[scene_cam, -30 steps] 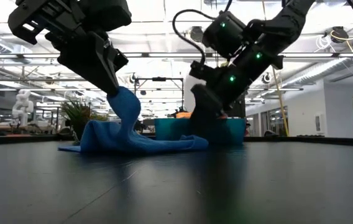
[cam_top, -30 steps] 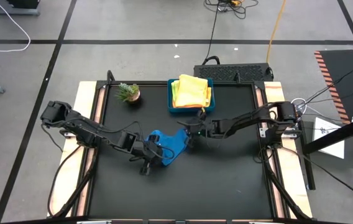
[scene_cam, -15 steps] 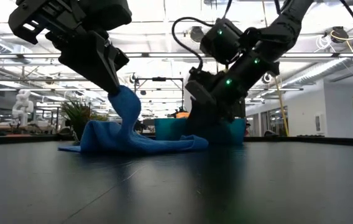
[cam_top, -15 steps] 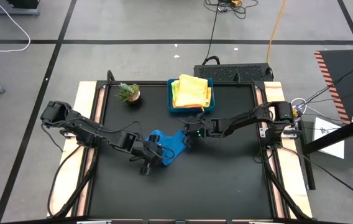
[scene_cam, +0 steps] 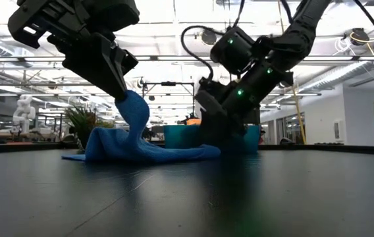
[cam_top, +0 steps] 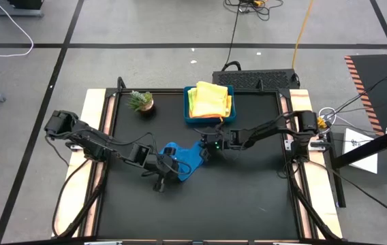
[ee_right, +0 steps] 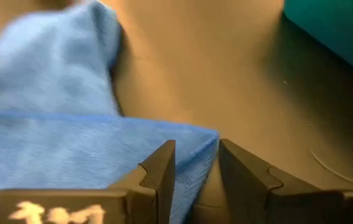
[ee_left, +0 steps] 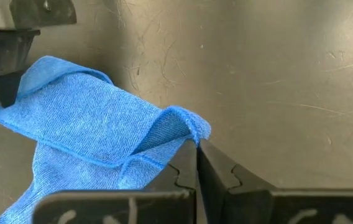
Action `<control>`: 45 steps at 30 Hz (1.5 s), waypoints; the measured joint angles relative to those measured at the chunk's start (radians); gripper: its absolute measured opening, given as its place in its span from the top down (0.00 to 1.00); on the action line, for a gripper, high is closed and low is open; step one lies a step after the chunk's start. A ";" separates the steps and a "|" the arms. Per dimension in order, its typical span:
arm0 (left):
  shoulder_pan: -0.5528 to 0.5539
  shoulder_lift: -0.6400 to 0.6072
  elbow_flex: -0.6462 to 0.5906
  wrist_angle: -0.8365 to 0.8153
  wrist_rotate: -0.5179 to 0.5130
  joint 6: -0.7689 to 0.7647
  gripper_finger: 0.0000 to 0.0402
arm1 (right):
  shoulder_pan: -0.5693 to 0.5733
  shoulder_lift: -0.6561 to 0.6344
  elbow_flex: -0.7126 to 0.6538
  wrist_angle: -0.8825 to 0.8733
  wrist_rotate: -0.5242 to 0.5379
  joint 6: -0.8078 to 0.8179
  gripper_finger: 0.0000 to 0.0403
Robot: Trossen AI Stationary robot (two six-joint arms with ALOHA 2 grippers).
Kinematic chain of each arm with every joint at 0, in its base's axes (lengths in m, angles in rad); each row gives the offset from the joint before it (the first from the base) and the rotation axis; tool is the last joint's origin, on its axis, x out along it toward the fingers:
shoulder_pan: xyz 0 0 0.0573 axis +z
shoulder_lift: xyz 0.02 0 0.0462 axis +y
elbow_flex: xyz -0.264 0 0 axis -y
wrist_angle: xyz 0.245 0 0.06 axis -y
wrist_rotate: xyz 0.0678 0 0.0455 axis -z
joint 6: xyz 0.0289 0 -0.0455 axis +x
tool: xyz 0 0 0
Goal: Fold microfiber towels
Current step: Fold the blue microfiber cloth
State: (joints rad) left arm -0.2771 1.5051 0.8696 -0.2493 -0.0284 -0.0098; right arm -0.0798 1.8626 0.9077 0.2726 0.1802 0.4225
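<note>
On the near-middle of the black worktop (cam_top: 200, 204) lies the blue towel (cam_top: 182, 160), crumpled, most of it flat on the surface and one part drawn up into a peak. The left gripper (cam_top: 163, 165) has its fingers pressed together on a fold at the towel's near-left edge; in the low view that gripper (scene_cam: 122, 92) holds the cloth (scene_cam: 131, 138) lifted clear of the surface while the rest trails down and spreads toward the right. The left wrist view shows the pinched hem (ee_left: 192, 127) caught right at the fingertips (ee_left: 189, 163).

Just beyond, at the towel's right corner, the right gripper (cam_top: 207, 144) sits low against the worktop. Its fingers (ee_right: 159, 167) stand partly apart with the towel's corner (ee_right: 195, 149) lying between them; they do not press the cloth, and nothing is lifted on that side.

Farther back, at the far middle edge, a blue tray (cam_top: 208, 117) holds folded towels, a yellow one (cam_top: 210, 95) on top with orange (cam_top: 192, 103) showing at the side. To its left stands a small potted plant (cam_top: 140, 101).
</note>
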 joint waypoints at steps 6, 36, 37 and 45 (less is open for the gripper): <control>0.000 0.000 0.000 -0.004 0.000 0.000 0.96 | -0.012 0.016 0.000 -0.015 0.006 -0.033 0.78; -0.092 -0.447 0.134 -0.297 -0.291 -0.109 0.99 | 0.297 -0.596 -0.001 -0.133 0.115 -0.437 1.00; -0.106 -0.468 0.143 -0.289 -0.299 -0.113 0.99 | 0.319 -0.618 -0.001 -0.144 0.115 -0.445 1.00; -0.218 -0.562 0.157 -0.292 -0.307 -0.181 0.99 | 0.480 -0.732 -0.001 -0.206 0.111 -0.454 1.00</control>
State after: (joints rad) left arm -0.4955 0.9435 1.0262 -0.5416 -0.3355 -0.1905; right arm 0.4004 1.1302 0.9066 0.0667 0.2917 -0.0319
